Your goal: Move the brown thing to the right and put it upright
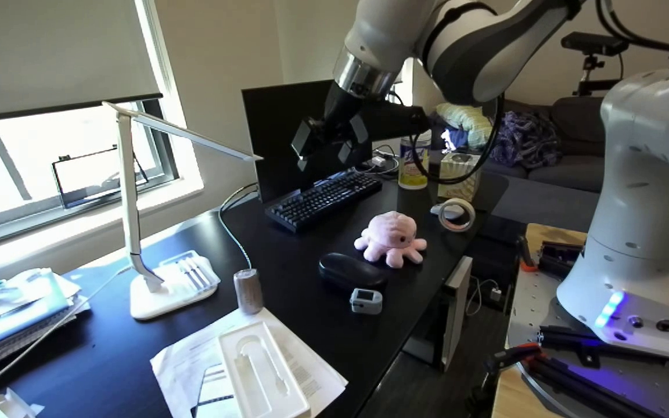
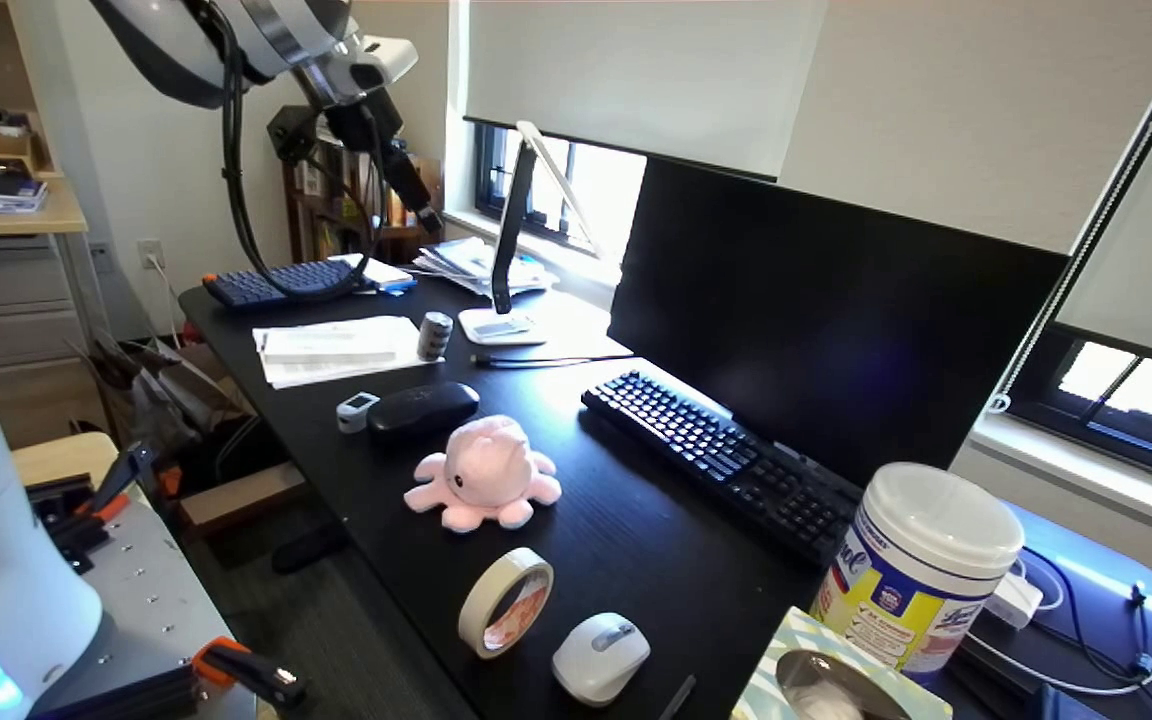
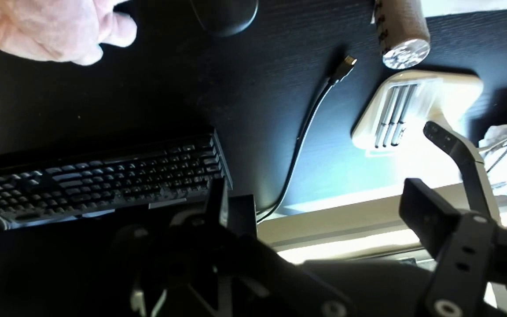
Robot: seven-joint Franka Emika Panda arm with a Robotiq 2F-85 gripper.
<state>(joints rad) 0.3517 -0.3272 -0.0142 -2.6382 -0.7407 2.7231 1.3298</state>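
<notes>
The brown thing is a small grey-brown cylinder (image 1: 248,291). It appears to stand upright on the dark desk at the corner of the papers. It also shows in an exterior view (image 2: 434,336) beside the lamp base. In the wrist view the cylinder (image 3: 399,26) is at the upper right, with a shiny round end visible. My gripper (image 1: 324,155) is high above the desk in front of the monitor, well apart from the cylinder. In the wrist view the fingers of the gripper (image 3: 317,191) are wide apart with nothing between them.
A white lamp (image 1: 127,191) stands beside the cylinder. A cable (image 3: 304,127) ends near it. A black case (image 1: 352,271), a small white device (image 1: 366,301) and a pink plush toy (image 1: 394,238) lie nearby. A keyboard (image 2: 716,455) and monitor (image 2: 816,310) stand behind. A white tray (image 1: 262,371) lies on papers.
</notes>
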